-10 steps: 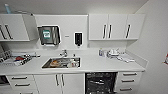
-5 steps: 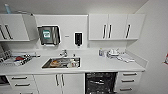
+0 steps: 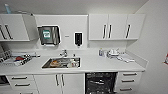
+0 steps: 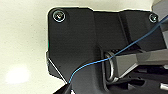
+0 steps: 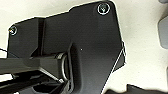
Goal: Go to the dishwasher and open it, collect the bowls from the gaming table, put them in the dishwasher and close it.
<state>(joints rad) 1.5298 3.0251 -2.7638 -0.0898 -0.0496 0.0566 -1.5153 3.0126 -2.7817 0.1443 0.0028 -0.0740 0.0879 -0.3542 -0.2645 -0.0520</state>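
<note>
Head view: the robot is facing a kitchen counter (image 3: 105, 65); the dishwasher (image 3: 100, 83) is showing a dark interior with wire racks below it, right of the sink (image 3: 61, 62), so the opening step appears done. Bowl collection at the gaming table is judged to be the step in hand, calling for a drive away.

Wrist views: whether either gripper is open or closed cannot be told.

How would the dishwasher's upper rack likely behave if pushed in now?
The dishwasher stands open under the counter, its dark interior and wire racks exposed. A wire rack probably slides rather than tips, and looks stiff and fairly light. What it holds is too blurred to tell, so rattling contents cannot be ruled out.
</note>
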